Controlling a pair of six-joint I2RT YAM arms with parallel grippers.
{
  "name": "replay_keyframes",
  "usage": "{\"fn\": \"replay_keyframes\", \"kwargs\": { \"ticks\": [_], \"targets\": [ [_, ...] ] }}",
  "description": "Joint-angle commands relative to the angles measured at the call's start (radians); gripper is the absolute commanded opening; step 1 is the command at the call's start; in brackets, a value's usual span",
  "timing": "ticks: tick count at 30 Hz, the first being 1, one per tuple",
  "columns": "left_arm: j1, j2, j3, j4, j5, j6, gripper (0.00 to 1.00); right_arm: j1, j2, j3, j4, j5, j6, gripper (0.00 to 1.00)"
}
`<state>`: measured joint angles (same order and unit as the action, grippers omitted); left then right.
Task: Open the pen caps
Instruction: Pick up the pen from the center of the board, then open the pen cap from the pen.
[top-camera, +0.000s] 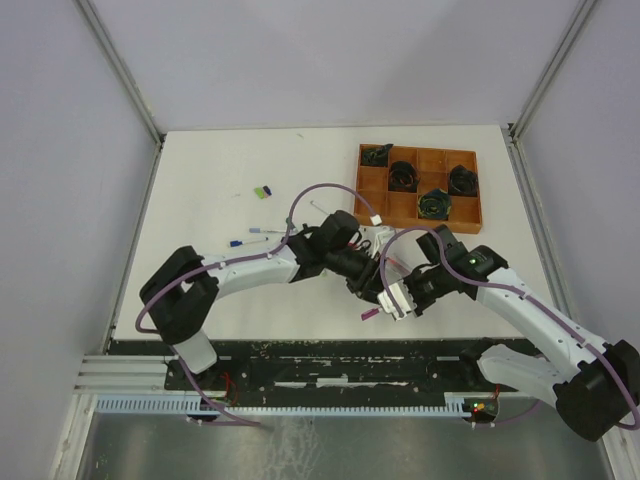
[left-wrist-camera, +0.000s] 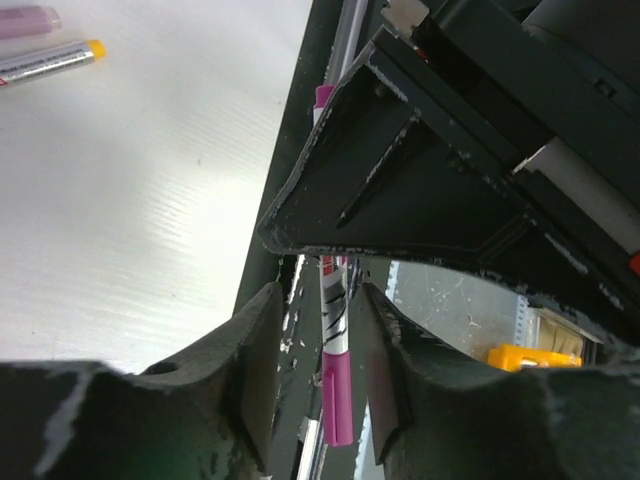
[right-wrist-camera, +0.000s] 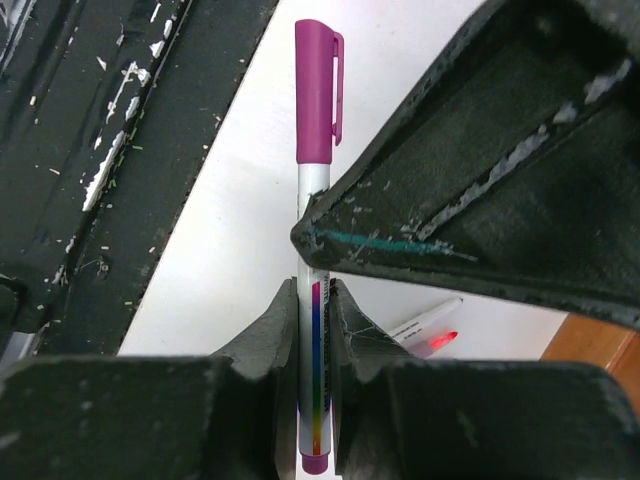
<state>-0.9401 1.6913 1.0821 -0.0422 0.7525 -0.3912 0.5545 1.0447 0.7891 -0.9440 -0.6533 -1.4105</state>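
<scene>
My right gripper (right-wrist-camera: 313, 290) is shut on the white-grey barrel of a pen (right-wrist-camera: 316, 200) whose magenta cap (right-wrist-camera: 318, 90) points away from it. My left gripper (left-wrist-camera: 318, 300) is open, its jaws on either side of that same cap (left-wrist-camera: 337, 390) with a gap on both sides. In the top view both grippers meet above the table's near middle, left (top-camera: 366, 285) and right (top-camera: 399, 300), with the pen's magenta end (top-camera: 368, 314) sticking out below them. A green and a blue cap (top-camera: 262, 192) lie loose at the left.
A brown compartment tray (top-camera: 470, 222) with dark bundles stands at the back right. Loose pens (top-camera: 255, 240) lie left of centre. An orange-ended pen (left-wrist-camera: 50, 62) and a red-tipped uncapped pen (right-wrist-camera: 430, 330) lie on the table near the grippers. The black rail (top-camera: 320, 350) runs along the near edge.
</scene>
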Motion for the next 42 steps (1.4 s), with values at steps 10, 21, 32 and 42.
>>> {"fn": "replay_keyframes", "kwargs": {
  "ticks": [10,21,32,42],
  "targets": [
    [0.033,-0.347,-0.327,0.424,-0.226,-0.139,0.59,-0.011,0.009,0.088,-0.033,-0.068,0.11,0.02],
    [0.055,-0.682,-0.704,0.933,-0.623,-0.438,0.92,-0.044,0.01,0.136,0.067,-0.116,0.429,0.02],
    [0.041,-0.666,-0.859,1.196,-0.827,-0.697,0.94,-0.101,-0.058,0.098,0.372,-0.145,0.957,0.02],
    [-0.077,-0.487,-0.781,1.267,-0.994,-0.729,0.77,-0.099,-0.011,0.099,0.41,-0.124,1.046,0.02]
  ]
}}
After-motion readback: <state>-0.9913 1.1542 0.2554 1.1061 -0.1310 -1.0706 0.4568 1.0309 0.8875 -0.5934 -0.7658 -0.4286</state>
